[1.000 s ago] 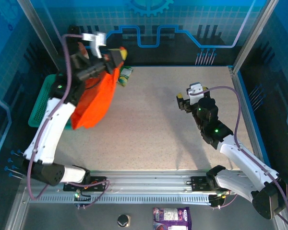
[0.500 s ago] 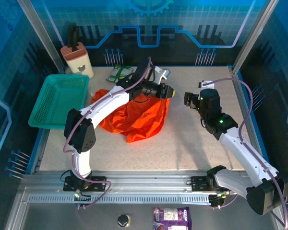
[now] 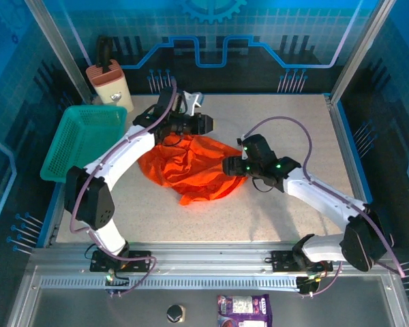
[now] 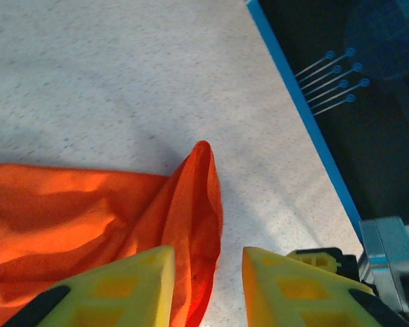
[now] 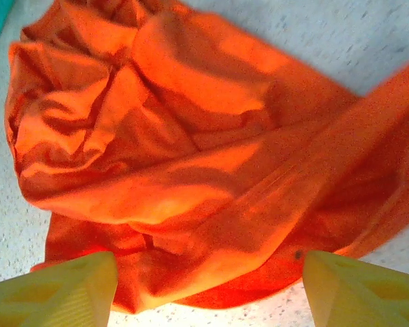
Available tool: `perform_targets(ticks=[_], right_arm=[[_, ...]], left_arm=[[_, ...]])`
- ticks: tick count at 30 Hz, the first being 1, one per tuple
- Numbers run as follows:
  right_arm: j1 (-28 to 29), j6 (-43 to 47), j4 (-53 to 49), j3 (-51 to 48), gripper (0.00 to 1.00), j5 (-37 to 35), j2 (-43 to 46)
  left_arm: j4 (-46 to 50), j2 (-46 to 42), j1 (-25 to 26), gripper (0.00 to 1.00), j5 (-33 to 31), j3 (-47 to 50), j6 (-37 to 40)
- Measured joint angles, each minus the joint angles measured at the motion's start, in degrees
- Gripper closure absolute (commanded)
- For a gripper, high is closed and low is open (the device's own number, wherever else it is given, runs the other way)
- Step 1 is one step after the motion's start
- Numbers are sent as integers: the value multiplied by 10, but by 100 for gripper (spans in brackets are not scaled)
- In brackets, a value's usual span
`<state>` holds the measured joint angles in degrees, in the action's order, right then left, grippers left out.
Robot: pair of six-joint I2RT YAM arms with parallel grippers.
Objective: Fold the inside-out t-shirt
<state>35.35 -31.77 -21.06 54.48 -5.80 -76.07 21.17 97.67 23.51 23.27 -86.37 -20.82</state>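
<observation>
While the inside-out t-shirt [image 3: 191, 169] is seen crumpled near the middle of the table [image 3: 293, 122], the left gripper [image 3: 208, 124] is held at its 12 o'clock edge, fingers parted over a raised fold, and the right gripper [image 3: 232, 165] is held at its 3 o'clock edge, jaws spread wide.
</observation>
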Motion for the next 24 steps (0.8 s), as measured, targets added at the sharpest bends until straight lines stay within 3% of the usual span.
perform_targets(ticks=[9,18,24], right_arm=[[-10,-17,-37,62,30,-24,-80],[-152,1,-62,90,35,-30,-174],[-184,43,-86,162,46,-43,-280]], left_arm=[[16,0,-10,57,-20,35,-2],[50,-3,-105,56,-66,103,-14],[78,-3,-138,54,-99,121,-12]])
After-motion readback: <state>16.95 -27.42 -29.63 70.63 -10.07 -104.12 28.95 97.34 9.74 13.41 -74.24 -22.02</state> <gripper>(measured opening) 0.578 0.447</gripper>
